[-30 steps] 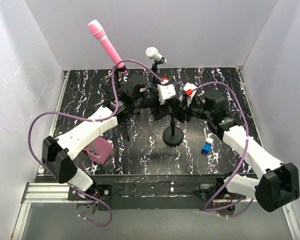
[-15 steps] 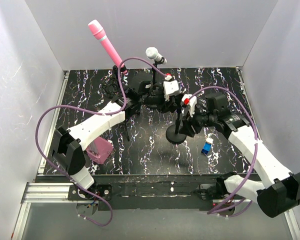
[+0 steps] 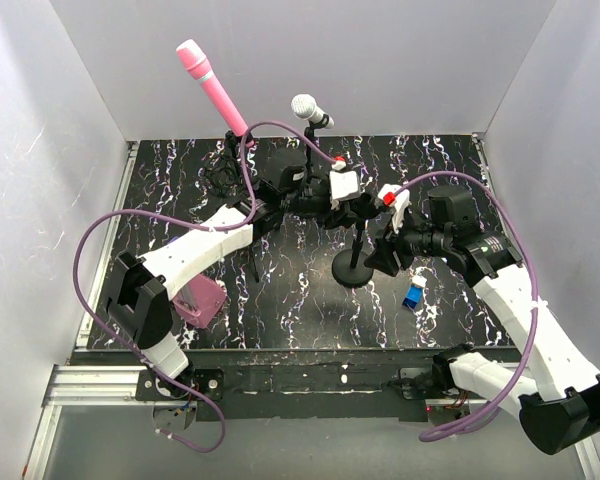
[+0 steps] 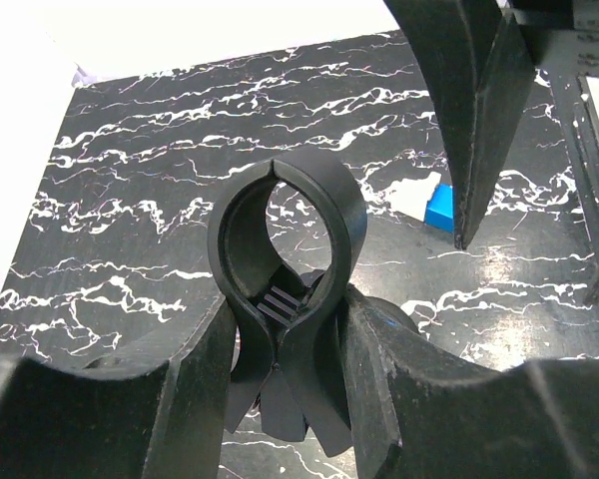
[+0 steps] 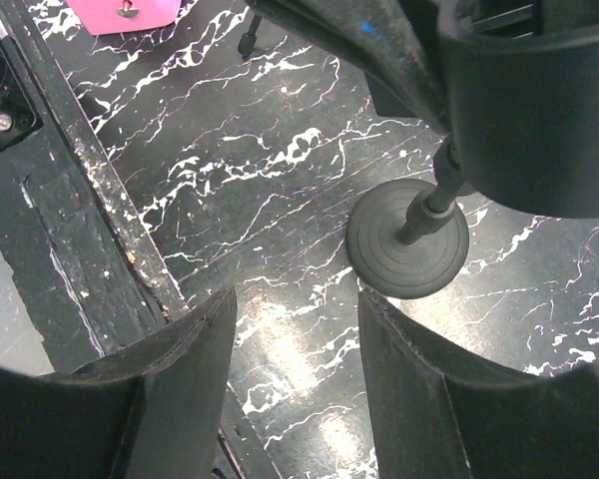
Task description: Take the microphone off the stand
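Note:
A pink microphone (image 3: 208, 85) sits tilted in a stand at the back left. A white-headed microphone (image 3: 307, 106) sits in another stand behind the arms. A third stand has a round black base (image 3: 352, 270) (image 5: 407, 239). Its black clip (image 4: 285, 230) holds nothing. My left gripper (image 3: 346, 200) (image 4: 285, 344) is shut on that clip's lower levers. My right gripper (image 3: 385, 245) (image 5: 295, 304) stands open just right of the stand pole, above the tabletop, nothing between its fingers.
A pink box (image 3: 202, 298) (image 5: 125, 12) lies near the front left of the black marbled tabletop (image 3: 280, 300). A small blue and white object (image 3: 414, 295) (image 4: 439, 208) lies right of the round base. White walls enclose three sides. Purple cables loop over both arms.
My left gripper has closed on the stand's clip. My right gripper has opened wider and drawn back to the right, away from the clip.

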